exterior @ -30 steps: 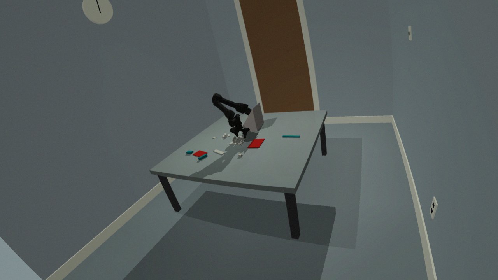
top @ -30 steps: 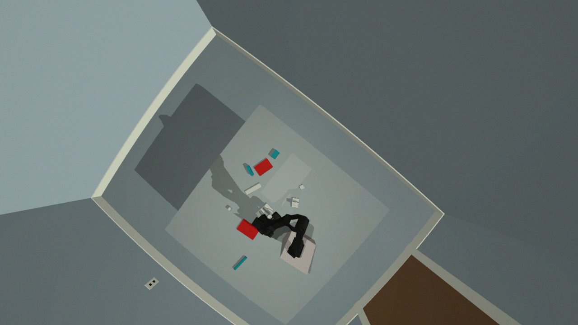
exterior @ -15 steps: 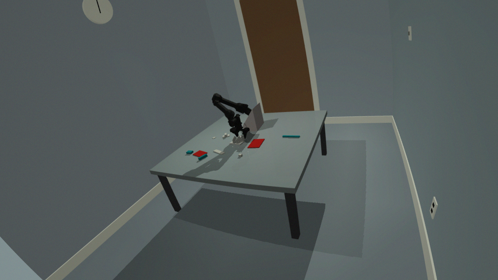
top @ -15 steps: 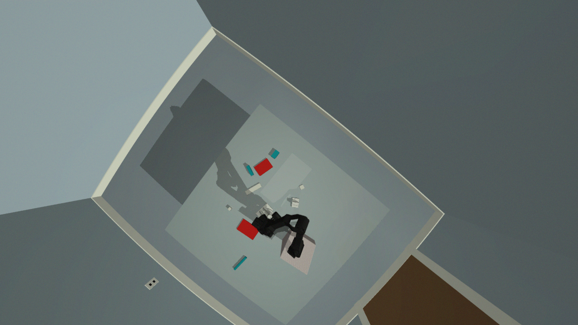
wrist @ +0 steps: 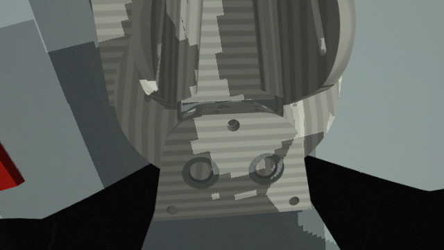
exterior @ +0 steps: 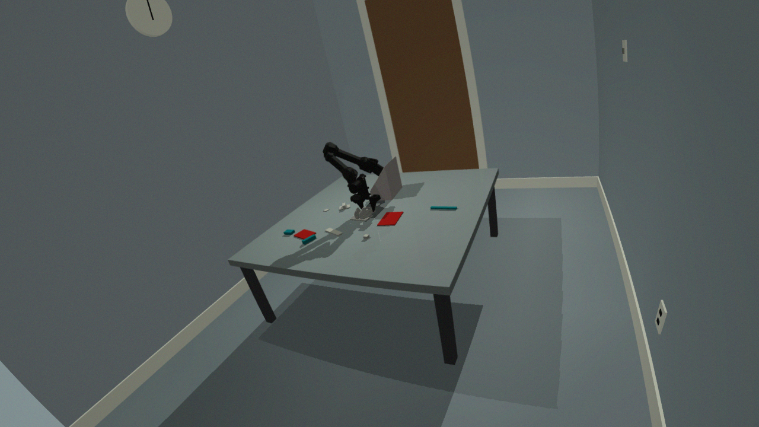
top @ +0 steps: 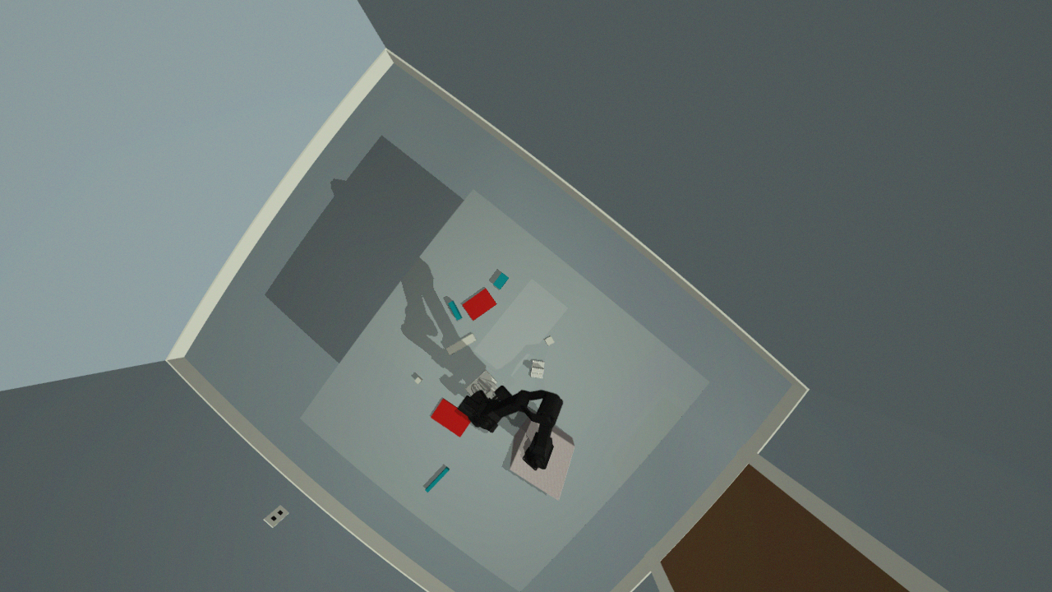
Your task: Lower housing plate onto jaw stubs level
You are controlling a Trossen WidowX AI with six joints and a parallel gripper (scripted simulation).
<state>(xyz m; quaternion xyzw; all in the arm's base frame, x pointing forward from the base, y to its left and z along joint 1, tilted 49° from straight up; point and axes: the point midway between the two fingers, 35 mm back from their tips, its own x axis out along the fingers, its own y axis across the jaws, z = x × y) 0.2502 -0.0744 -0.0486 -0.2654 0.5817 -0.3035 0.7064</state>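
My gripper is shut on the pale housing plate, one black finger at each side edge in the wrist view. The plate has two larger ringed holes side by side and several small ones; round ends show inside the ringed holes. Beyond the plate, the left jaw and the right jaw stand as curved pale pieces over a wider striped base. The plate looks roughly flat from above; its height over the stubs and whether it is fully seated cannot be told. In the top view the arm hides the fingertips.
A red block lies close beside the gripper. A grey-pink board stands by the arm's base. A cream bar, a white piece, a second red block and a teal bar lie around.
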